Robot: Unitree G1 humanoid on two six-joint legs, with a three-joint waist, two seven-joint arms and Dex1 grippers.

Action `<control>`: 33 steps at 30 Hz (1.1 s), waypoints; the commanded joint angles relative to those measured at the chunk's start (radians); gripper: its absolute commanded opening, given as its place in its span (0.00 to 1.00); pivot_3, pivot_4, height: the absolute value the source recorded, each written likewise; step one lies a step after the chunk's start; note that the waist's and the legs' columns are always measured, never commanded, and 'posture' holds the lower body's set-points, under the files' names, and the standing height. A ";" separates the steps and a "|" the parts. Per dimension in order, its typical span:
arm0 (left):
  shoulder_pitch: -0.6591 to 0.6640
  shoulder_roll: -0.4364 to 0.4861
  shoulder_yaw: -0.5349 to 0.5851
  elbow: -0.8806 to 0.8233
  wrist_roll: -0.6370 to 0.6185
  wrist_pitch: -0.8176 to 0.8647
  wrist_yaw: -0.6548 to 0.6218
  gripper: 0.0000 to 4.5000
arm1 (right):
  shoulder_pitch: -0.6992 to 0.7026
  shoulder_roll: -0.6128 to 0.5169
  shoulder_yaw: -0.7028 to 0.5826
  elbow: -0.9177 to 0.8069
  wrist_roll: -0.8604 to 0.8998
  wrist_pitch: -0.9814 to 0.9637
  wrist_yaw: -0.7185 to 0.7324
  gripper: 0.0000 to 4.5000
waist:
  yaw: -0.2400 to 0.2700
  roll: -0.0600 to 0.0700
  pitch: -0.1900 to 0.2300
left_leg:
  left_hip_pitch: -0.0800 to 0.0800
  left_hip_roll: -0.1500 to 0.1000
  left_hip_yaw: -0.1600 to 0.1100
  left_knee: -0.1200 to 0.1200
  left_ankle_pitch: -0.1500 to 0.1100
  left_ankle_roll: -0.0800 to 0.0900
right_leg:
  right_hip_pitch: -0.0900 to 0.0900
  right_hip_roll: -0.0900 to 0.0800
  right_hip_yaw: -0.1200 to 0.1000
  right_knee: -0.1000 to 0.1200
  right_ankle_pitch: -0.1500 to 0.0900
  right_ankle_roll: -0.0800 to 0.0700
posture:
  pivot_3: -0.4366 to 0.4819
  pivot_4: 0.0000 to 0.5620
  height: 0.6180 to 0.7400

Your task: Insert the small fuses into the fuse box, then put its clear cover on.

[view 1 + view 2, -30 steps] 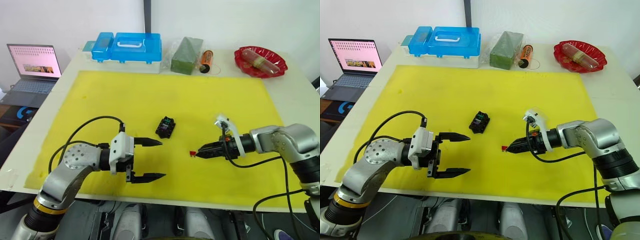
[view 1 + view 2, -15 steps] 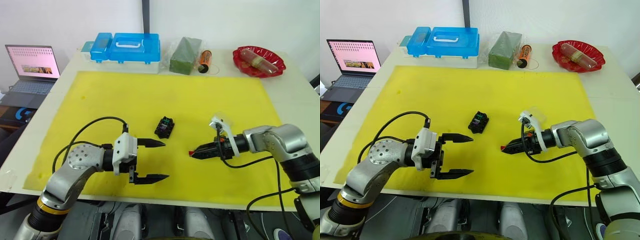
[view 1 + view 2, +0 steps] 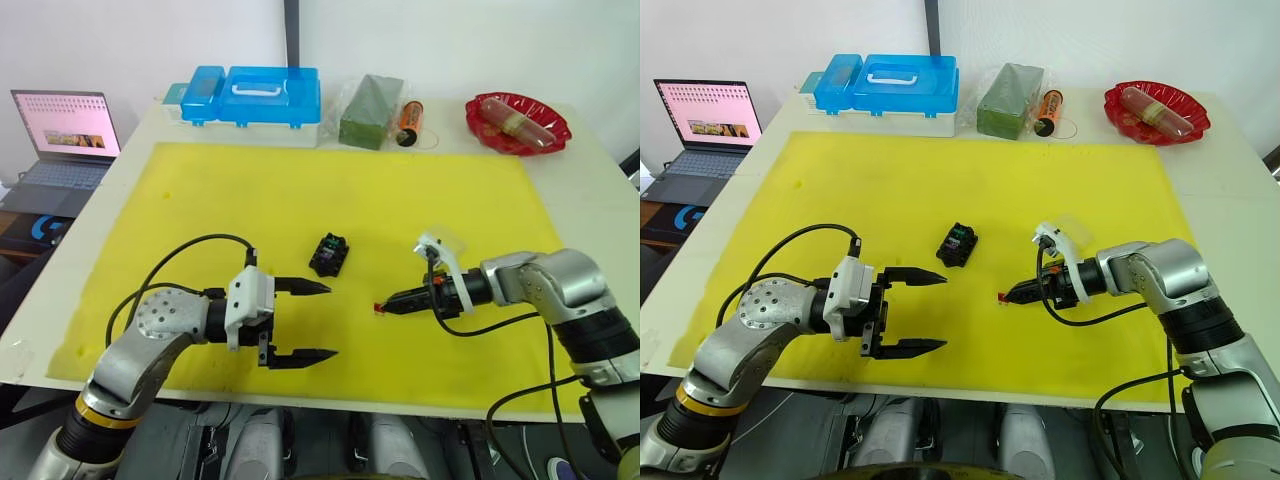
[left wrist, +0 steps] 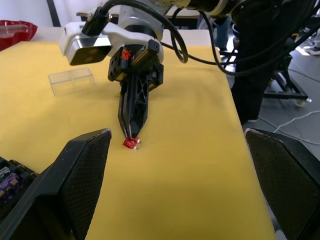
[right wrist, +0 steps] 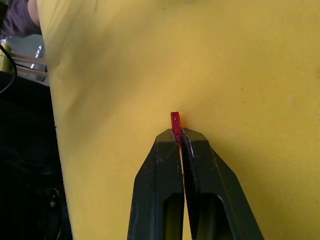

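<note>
The right gripper (image 5: 180, 137) pinches the red fuse (image 5: 175, 121) at its very tips, low over the mat (image 3: 300, 190). The box (image 3: 330, 254) lies ahead of those tips. Keep the pinch steady, then line the blades with a slot before pressing. The left gripper (image 3: 300, 320) hangs wide open beside the box.

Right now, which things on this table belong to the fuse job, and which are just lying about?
For the job:
- red fuse, pinched in the right hand
- black fuse box
- clear cover, lying on the yellow mat
- left hand, open and empty

Lying about:
- blue case
- green block
- red dish
- laptop
</note>
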 commanded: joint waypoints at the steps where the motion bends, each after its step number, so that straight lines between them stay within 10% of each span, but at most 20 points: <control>1: 0.009 0.006 0.063 -0.036 -0.035 0.005 0.027 1.00 | -0.065 0.013 -0.124 -0.132 0.085 0.086 -0.055 0.01 | 0.000 0.000 0.000 | 0.000 0.000 0.000 0.000 0.000 0.000 | 0.000 0.000 0.000 0.000 0.000 0.000 | 0.48 0.27 1.00; 10: -0.060 -0.015 0.196 0.159 -0.030 0.009 0.112 1.00 | -0.181 0.183 -0.171 -0.270 -0.050 0.031 -0.411 0.01 | 0.003 -0.001 -0.001 | 0.001 0.000 -0.001 0.000 0.000 -0.001 | 0.002 0.000 -0.001 0.001 0.000 -0.001 | 0.48 0.27 1.00; 33: -0.187 -0.167 0.121 0.368 0.087 -0.070 0.141 1.00 | -0.220 0.275 0.078 -0.025 -0.353 -0.401 -0.315 0.01 | -0.002 -0.001 -0.001 | 0.001 0.000 0.000 0.000 0.002 -0.002 | 0.001 0.000 -0.001 0.001 0.002 0.002 | 0.48 0.27 1.00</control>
